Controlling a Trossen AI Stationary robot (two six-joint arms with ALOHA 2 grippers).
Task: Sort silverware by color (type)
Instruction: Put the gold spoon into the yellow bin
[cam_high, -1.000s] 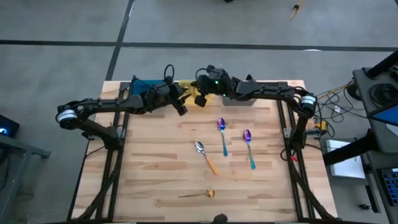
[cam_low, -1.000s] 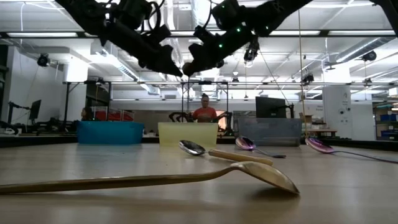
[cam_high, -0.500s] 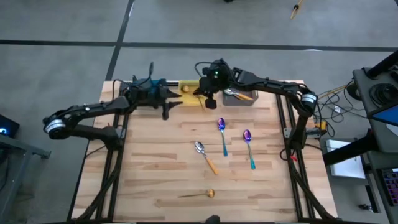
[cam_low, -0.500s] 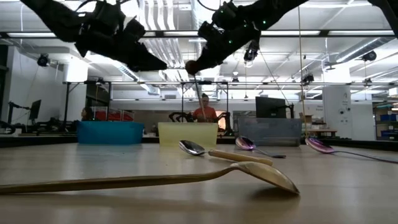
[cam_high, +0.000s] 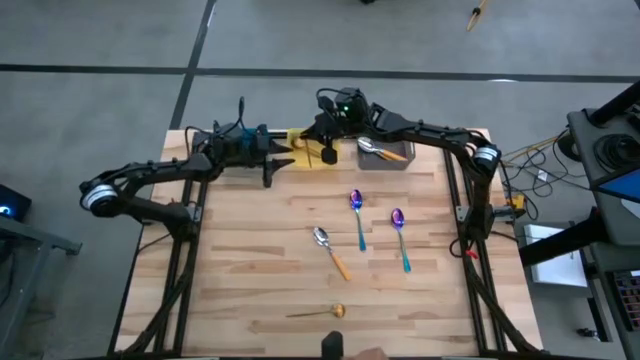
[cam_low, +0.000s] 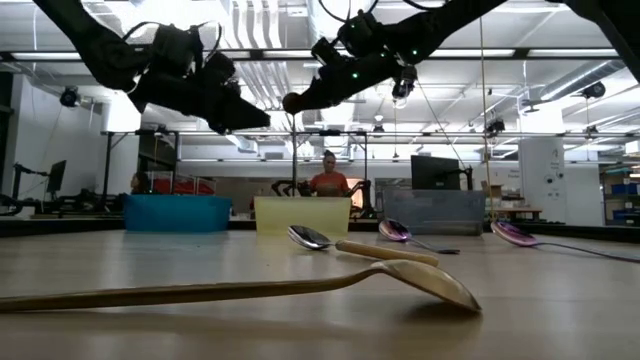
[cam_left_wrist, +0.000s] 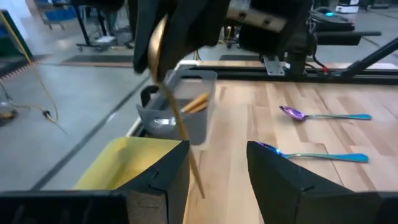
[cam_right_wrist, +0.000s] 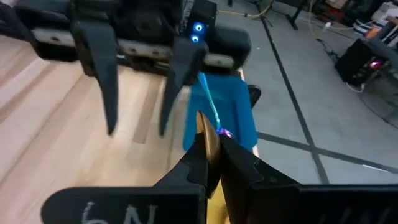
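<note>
The right gripper (cam_right_wrist: 210, 149) is being kept clamped on a gold spoon (cam_left_wrist: 177, 118), which is now being hung over the yellow bin (cam_high: 300, 145) (the gold bin, judging by colour). The left gripper (cam_left_wrist: 217, 165) is being brought in toward the right one, fingers spread and empty. A handover is being prepared, it seems. Four spoons (cam_high: 330, 250) are being left on the table (cam_high: 240, 260).

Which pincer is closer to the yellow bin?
The right. The right pincer hangs over the yellow bin, shut on a gold spoon. The left pincer stands open just beside the bin, holding nothing.
</note>
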